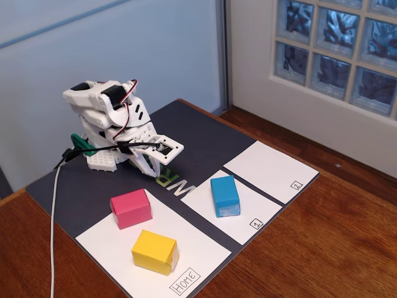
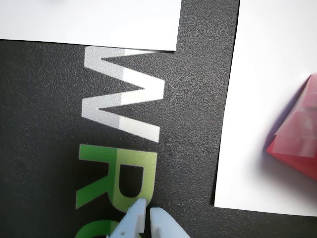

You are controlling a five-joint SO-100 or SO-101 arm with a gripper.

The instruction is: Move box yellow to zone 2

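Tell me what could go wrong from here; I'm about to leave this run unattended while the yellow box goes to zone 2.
1. The pink box sits close beside the yellow box on the Home panel, so the gripper, now folded back and shut, might bump it on approach.
2. The blue box on zone 1 lies roughly between there and zone 2; a low carry could clip it.

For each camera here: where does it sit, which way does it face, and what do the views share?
Fixed view: high off the mat's corner, looking down at the folded arm, yellow box on the Home sheet, empty sheet 2.
Wrist view: on the arm, facing straight down; closed fingers at the bottom edge.
Shared: mat lettering, pink box.
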